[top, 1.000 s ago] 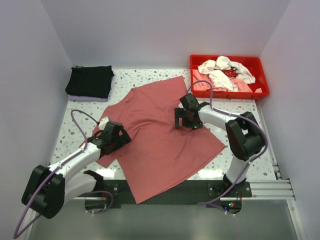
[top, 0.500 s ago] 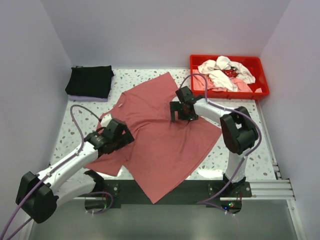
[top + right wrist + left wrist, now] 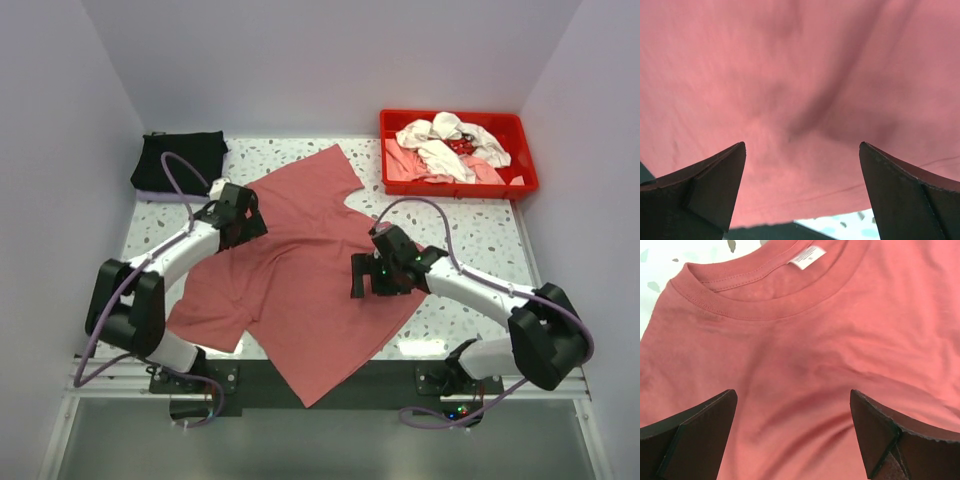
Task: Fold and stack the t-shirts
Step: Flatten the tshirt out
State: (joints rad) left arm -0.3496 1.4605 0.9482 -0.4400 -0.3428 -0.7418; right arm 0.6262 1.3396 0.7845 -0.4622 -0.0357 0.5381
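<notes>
While the brick-red t-shirt (image 3: 300, 275) lies spread and somewhat rumpled across the middle of the speckled counter (image 3: 475, 225), one corner of it reaches past the near edge. Over its upper part the left end effector (image 3: 792, 397) hangs with its fingers spread wide and nothing between them. In the left wrist view the ribbed collar (image 3: 755, 305) and its white label (image 3: 807, 256) lie just ahead of the fingertips. The right end effector (image 3: 801, 147) is equally wide and empty above the shirt's right side, where soft creases run through the cloth. Whether either one touches the fabric is hard to tell from these angles. A folded black t-shirt (image 3: 178, 160) sits at the far left corner, well apart from the red one. At the far right stands a red tray (image 3: 455, 190), with crumpled white and pink t-shirts (image 3: 445, 150) heaped inside.
</notes>
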